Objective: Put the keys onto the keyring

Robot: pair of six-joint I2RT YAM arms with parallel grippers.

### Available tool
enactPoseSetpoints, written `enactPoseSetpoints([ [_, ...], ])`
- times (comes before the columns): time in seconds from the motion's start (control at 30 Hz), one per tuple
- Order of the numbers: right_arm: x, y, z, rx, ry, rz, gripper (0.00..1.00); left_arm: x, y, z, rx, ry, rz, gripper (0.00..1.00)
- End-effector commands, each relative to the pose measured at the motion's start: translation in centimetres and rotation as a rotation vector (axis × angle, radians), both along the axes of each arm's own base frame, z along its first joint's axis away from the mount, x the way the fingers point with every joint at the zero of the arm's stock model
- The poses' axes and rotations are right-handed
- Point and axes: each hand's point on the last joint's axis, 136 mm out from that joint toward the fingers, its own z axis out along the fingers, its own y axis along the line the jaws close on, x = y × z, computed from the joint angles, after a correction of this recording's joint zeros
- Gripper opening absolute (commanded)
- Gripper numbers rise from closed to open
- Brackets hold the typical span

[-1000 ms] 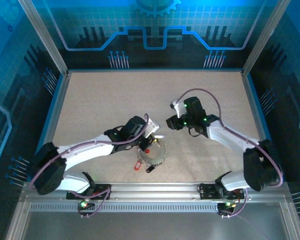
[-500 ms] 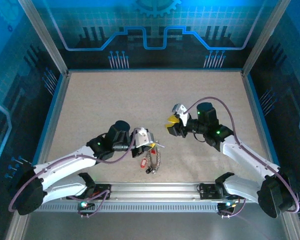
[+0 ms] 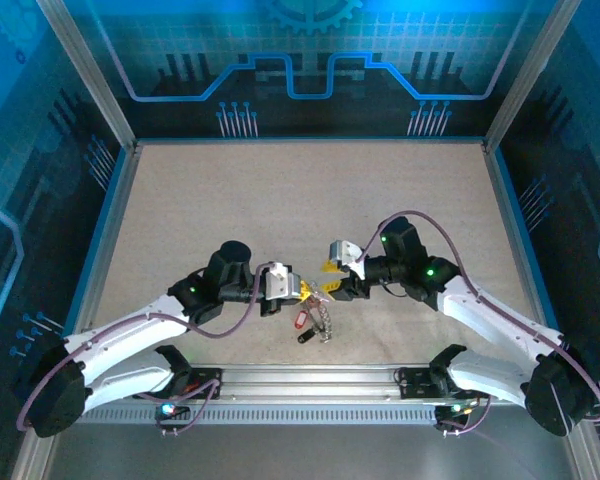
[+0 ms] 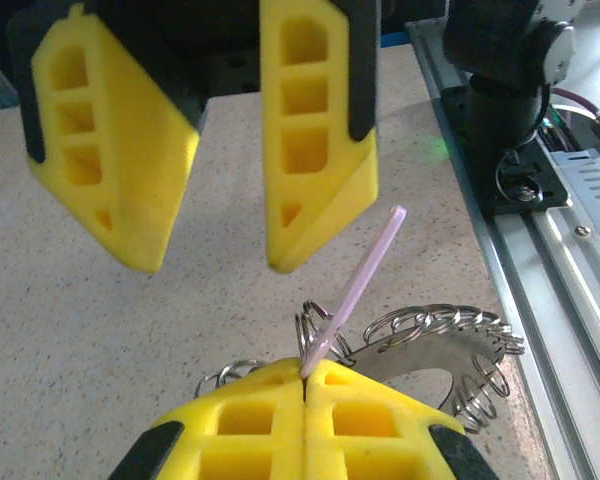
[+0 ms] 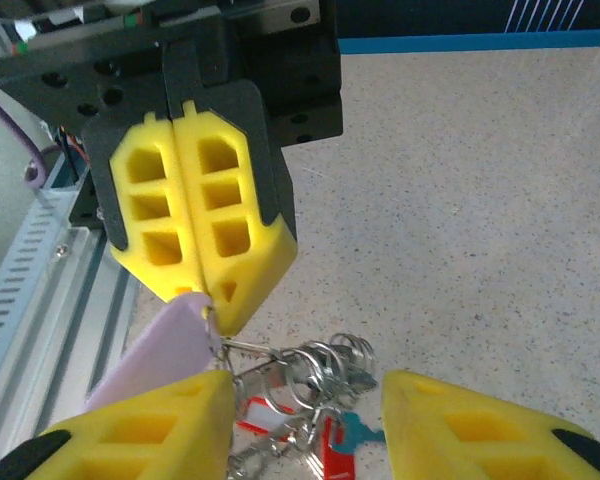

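Left gripper clamped the keys by a pale lilac tag; right gripper stood open just opposite its tips.

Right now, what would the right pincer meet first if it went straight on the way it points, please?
Most likely the left pincer, shut on a pink tag just ahead; the keys lie slightly lower. Depth is hard to judge.

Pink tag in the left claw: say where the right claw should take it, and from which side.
Probably the free end of the pink tag, sticking out of the shut left claw. Bring the open right claw straight on from opposite, one finger on each flat face: it is thin, and the keys hang below.
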Motion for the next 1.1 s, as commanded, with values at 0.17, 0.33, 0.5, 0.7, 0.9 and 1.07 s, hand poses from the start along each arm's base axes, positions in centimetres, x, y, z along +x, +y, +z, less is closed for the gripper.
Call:
enactPoseSetpoints([
  [0.17,-3.0,0.9,-0.8,0.014,-0.153,0.098,0.52,-1.7,-0.1,3.1,-0.037,-0.146,-0.145,0.00],
  [0.33,-4.0,1.6,0.0,0.063,-0.270,0.047,0.55,-0.9,-0.4,2.8,-0.036,-0.181,-0.128,0.00],
  [0.5,-5.2,1.9,-0.1,0.045,-0.303,0.088,0.57,-0.1,-0.4,3.3,-0.056,-0.233,-0.090,0.00],
  [0.7,-3.9,1.2,0.3,0.044,-0.327,0.037,0.60,-0.3,-0.5,3.4,-0.068,-0.233,-0.106,0.00],
  [0.9,-3.6,-0.6,1.3,0.084,-0.290,0.020,0.55,-0.7,-0.6,3.6,-0.082,-0.239,-0.129,0.00],
  [1.07,-3.2,-1.7,1.9,0.106,-0.272,0.011,0.48,-0.8,-0.6,3.7,-0.084,-0.238,-0.137,0.00],
])
